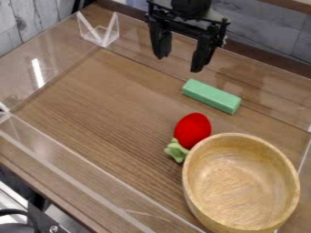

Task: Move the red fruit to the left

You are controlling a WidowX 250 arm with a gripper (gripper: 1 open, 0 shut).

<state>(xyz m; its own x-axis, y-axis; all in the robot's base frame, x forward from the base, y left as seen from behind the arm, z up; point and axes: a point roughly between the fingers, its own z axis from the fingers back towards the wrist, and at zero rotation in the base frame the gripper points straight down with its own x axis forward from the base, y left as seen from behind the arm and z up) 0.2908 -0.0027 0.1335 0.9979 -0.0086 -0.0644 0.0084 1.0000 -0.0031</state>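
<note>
The red fruit is a small strawberry-like toy with a light green leafy cap at its lower left. It lies on the wooden table, touching the far-left rim of the wooden bowl. My gripper hangs at the back of the table, pointing down, well above and behind the fruit. Its two black fingers stand wide apart with nothing between them.
A flat green rectangular block lies between the gripper and the fruit. Clear plastic walls fence the wooden table, with a folded clear piece at the back left. The wood to the left of the fruit is bare.
</note>
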